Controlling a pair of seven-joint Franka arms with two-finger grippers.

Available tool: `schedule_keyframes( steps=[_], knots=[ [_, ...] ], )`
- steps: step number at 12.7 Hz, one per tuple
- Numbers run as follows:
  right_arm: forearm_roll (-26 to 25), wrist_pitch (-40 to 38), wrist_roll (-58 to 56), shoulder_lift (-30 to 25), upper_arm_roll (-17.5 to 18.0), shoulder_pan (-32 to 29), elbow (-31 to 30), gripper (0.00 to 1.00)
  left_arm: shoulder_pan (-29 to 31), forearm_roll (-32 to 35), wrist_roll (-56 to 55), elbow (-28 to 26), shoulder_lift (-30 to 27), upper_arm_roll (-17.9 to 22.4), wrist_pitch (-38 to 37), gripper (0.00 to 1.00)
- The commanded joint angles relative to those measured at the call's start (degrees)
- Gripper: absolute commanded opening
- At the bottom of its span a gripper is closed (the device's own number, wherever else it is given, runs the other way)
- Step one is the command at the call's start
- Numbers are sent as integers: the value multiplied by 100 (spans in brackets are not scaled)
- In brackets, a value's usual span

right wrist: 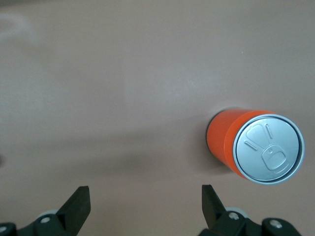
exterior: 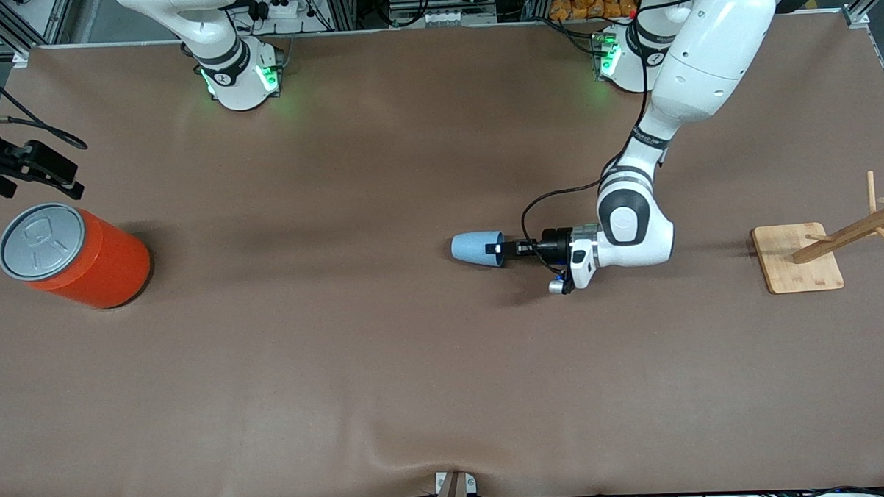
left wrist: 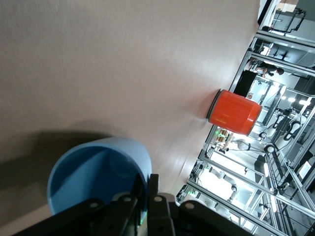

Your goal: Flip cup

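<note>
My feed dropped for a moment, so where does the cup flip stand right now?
Done: the left gripper has taken the small light-blue tapered cup by its rim, one finger inside, as the left wrist view shows. In hand: the cup is on its side, mouth toward the gripper, mid-table. Left: finish the turn, set it down, release. The right gripper waits open above the table, near the orange-red cylinder can with a grey lid.

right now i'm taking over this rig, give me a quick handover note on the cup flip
Left gripper: shut on the cup's rim, one finger inside the mouth, holding the cup on its side near the middle of the table.
Right gripper: open, waiting above the table beside the orange can at the right arm's end.
Done: cup gripped and tipped sideways.
Left: finish the turn, set the cup down, release.
</note>
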Motion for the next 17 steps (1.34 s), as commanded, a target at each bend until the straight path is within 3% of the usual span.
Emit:
schedule_keyframes(
  steps=[1, 5, 7, 9, 11, 15, 17],
  knots=[
    [18, -253, -2, 155, -1, 64, 466, 100, 651, 1194, -416, 19, -561, -29, -59, 0],
    [201, -585, -3, 146, -124, -51, 475, 100, 995, 3068, -2410, 493, -1273, 137, -270, 0],
    [368, -744, -20, 137, -256, -51, 475, 100, 1408, 4358, -2869, 660, -1397, 137, -270, 0],
    [299, -780, -29, 137, -265, -7, 475, 100, 1480, 5904, -3291, 757, -1432, 259, -183, 0],
    [255, -763, -20, 137, -256, 2, 475, 100, 1480, 6979, -3704, 749, -1485, 348, 167, 0],
    [194, -763, -11, 146, -274, -25, 474, 100, 1296, 8107, -4863, 381, -1538, 331, 1047, 0],
    [184, -763, 15, 146, -274, -42, 466, 100, 1121, 8389, -5277, -75, -1608, 278, 1765, 0]
  ],
)
